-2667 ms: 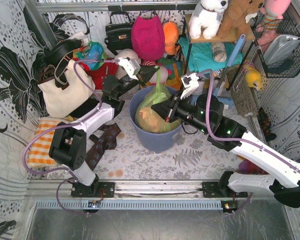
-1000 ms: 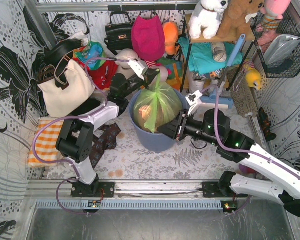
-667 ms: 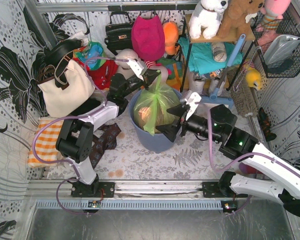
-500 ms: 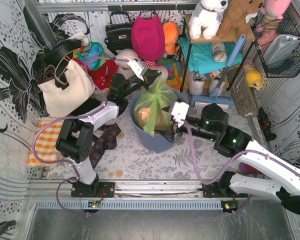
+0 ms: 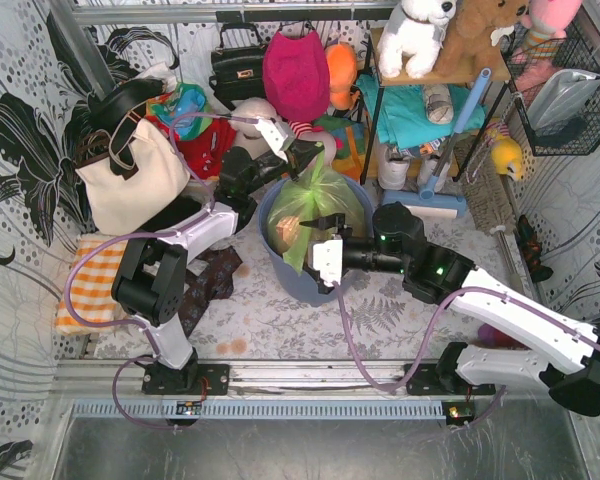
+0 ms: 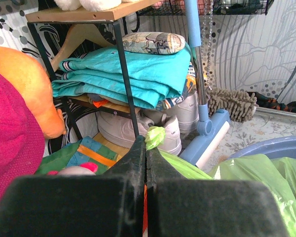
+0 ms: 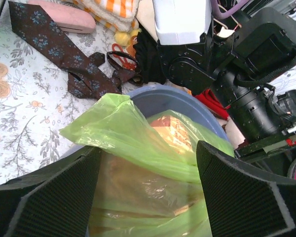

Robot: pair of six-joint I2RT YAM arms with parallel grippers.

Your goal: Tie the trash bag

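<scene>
Trash bag (image 5: 318,193) sits in blue bin (image 7: 173,96); I see left pincer (image 6: 146,148) clamped on its top, right pincer (image 7: 148,154) open astride its flap.

Blue-grey bin (image 5: 300,290) sat mid-frame on floral counter (image 5: 280,325). Cream tote (image 5: 130,185) upper left, orange-checked cloth (image 5: 88,282) lower left, dark patterned tie (image 5: 208,285) left of bin. Magenta bag (image 5: 295,72) and black handbag (image 5: 238,66) top centre. Shelf (image 5: 435,73) upper right carried plush toys (image 5: 417,30), folded teal cloth (image 5: 405,110) below.
</scene>
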